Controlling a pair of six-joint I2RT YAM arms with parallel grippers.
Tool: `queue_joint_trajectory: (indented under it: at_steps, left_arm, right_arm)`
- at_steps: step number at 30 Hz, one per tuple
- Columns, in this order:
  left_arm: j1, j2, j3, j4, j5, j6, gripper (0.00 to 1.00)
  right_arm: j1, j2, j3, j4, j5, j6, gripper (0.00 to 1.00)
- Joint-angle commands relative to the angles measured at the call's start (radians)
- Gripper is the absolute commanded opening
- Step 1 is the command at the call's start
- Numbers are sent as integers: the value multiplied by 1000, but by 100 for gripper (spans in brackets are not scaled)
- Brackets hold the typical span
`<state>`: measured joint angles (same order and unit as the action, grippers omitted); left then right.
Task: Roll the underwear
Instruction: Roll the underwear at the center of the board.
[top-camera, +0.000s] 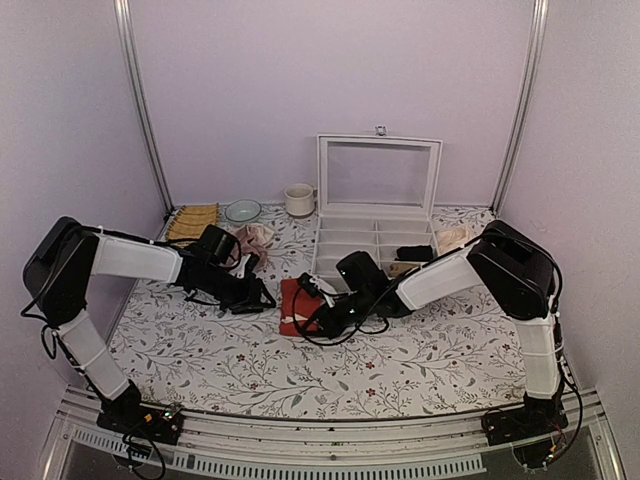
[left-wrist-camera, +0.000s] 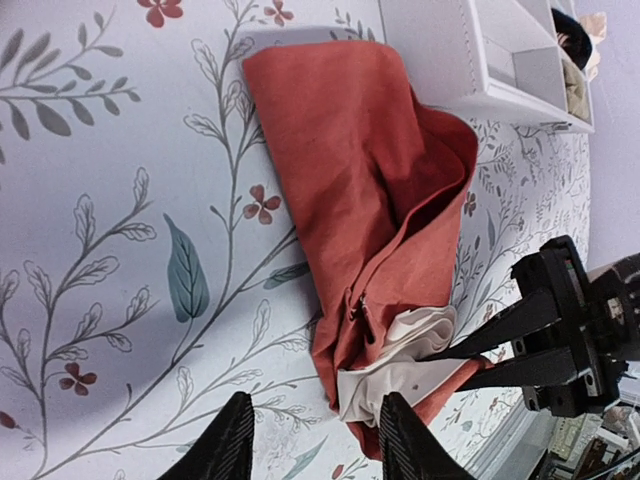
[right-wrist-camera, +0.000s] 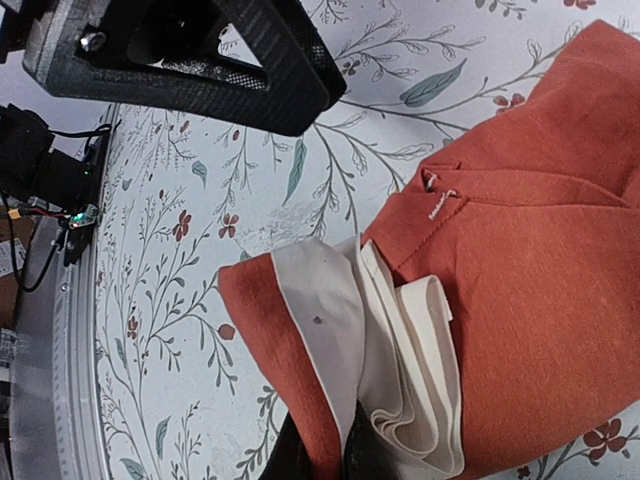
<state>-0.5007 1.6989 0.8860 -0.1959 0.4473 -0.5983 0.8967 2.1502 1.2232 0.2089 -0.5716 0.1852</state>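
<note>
Clamping the right gripper (left-wrist-camera: 455, 362) on the underwear (left-wrist-camera: 370, 170) at the cream waistband, fingers pressed together with folds of the band caught between them. Holding the left gripper (left-wrist-camera: 318, 445) just beside that same waistband end, fingers standing apart and gripping nothing; not showing whether the tips are touching the counter (top-camera: 200, 350).

Seeing the underwear lying near the middle of the floral counter, between the two grippers and just in front of the near left corner of the white compartment box (top-camera: 378, 235). Showing red-orange fabric folded over on itself into a long, loose shape, one end spread flat toward the box, the other end bunched where the cream band is doubling up in several layers. Peeking out of the fold in the right wrist view, a small seam tab.

Reaching in from opposite sides, both arms bending low over the counter, the left from the left edge and the right from the right edge.

Standing along the back: the box with its lid propped upright, a cream mug (top-camera: 299, 199), a pale bowl (top-camera: 242, 210) and a yellow cloth (top-camera: 193, 220). Lying behind the left gripper, a dusty-pink cloth (top-camera: 254, 240). Sitting at the right end of the box, a pale beige cloth (top-camera: 452, 238).
</note>
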Motion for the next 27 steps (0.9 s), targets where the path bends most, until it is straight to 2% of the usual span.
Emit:
queue_joint_trajectory:
  at_steps: [1,8,12,20,27]
  left_arm:
    - [7,-34,-37,74,34,-9,43]
    - [-2,-44,-89,139,72,-11,47]
    - [-21,-51,-111,171,74,-23,58]
    - [-38,-58,-139,202,75,-53,58]
    - [-64,-59,-165,230,77,-69,59]
  right_arm:
    - [-24,59,16,-117,-126,94,0]
    - [-53,96,92,-172,-203,166,0]
    - [-59,127,136,-230,-219,194,0]
    - [-58,130,107,-288,-129,236,0]
    - [-59,148,97,-277,-119,286,0]
